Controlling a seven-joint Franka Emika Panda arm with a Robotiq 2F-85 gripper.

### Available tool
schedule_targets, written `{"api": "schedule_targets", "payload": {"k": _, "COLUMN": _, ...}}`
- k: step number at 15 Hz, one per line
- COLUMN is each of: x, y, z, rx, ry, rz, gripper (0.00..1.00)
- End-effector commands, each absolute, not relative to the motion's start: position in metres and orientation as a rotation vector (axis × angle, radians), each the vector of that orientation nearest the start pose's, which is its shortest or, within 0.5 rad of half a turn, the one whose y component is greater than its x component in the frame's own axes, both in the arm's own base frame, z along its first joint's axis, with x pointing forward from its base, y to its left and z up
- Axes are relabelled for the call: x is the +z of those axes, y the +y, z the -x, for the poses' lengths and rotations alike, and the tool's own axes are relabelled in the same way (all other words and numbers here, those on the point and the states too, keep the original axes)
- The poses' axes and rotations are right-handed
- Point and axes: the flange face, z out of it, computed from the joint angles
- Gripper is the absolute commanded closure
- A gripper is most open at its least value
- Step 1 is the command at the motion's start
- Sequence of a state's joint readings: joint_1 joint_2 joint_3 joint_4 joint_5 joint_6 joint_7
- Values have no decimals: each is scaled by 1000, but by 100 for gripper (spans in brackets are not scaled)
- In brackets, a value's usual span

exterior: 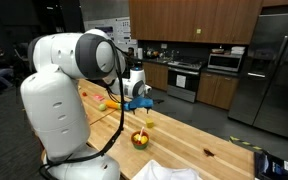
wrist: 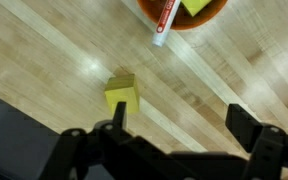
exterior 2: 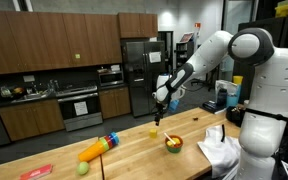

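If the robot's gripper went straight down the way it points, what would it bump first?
Probably the small yellow block on the light wooden table. It lies just ahead of one finger of the open gripper, not centred between the jaws, so bare wood could come first; depth is unclear.

Bare wood (wrist: 54,50) around block (wrist: 122,95), bowl (wrist: 206,20) near
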State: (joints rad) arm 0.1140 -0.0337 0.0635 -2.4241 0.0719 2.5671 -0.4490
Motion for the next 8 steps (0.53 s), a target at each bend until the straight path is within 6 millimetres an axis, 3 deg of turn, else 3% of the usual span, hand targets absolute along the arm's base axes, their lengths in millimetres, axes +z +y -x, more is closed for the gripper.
{"api": "schedule_targets", "payload": {"k": 1, "x": 332, "y": 81, "z": -504, "rx": -249, "ry": -1021, "rz": 2918, "gripper": 0}}
{"api": "schedule_targets", "payload": {"k": 6, "x": 310, "y": 86, "z": -515, "rx": -144, "ry": -1172, "rz": 2834, "gripper": 0}}
{"api": "schedule_targets", "payload": {"k": 8, "x": 307, "y": 89, "z": -517, "rx": -89, "ry": -1135, "rz": 2876, "gripper": 0}}
